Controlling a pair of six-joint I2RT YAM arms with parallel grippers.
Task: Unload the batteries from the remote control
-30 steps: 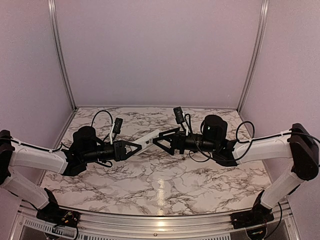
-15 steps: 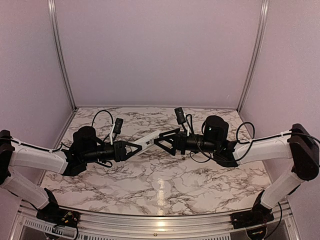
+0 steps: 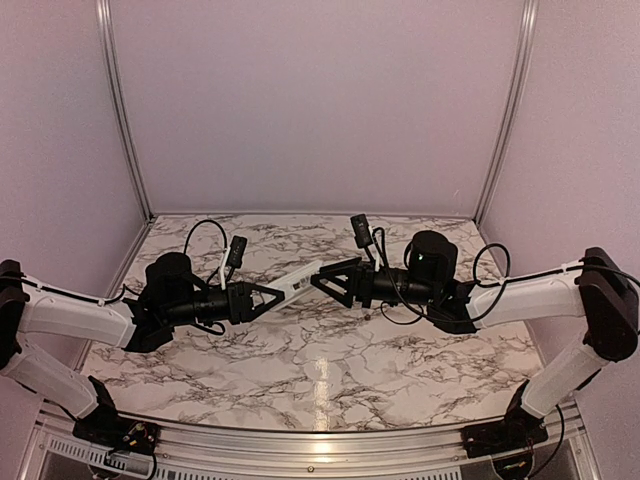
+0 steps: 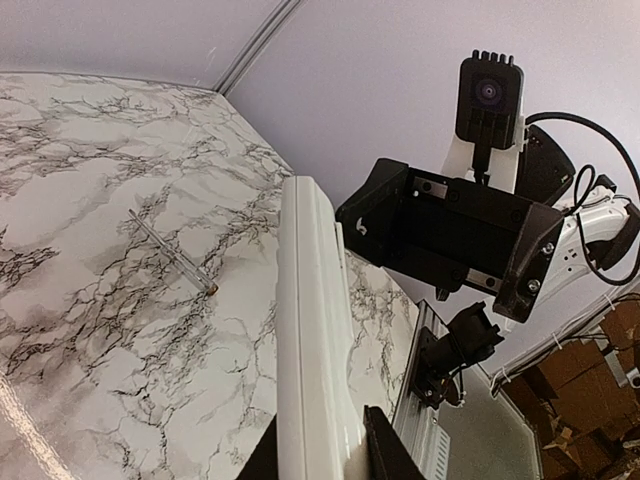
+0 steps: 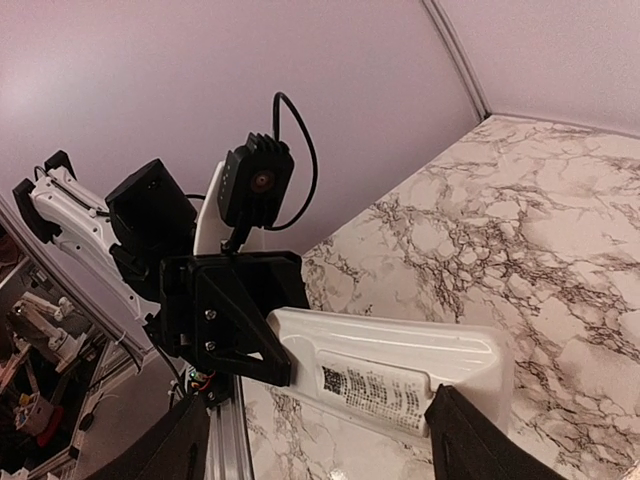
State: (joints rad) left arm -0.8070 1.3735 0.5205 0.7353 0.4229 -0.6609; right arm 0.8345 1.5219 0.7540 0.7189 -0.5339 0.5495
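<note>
Label on the slim white rectangular plastic remote control: black code square and fine print, unreadable. The remote control is held above the middle of the white grey-veined marble-pattern table, its free end pointing to 2 o'clock. Left gripper is clamped on its near end. Right gripper faces the free end, fingers spread wide. A thin grey rod lies on the table to the right of the remote. Walls are plain lilac.

the left fingers clamp one end of the remote control, its printed label showing.
</note>
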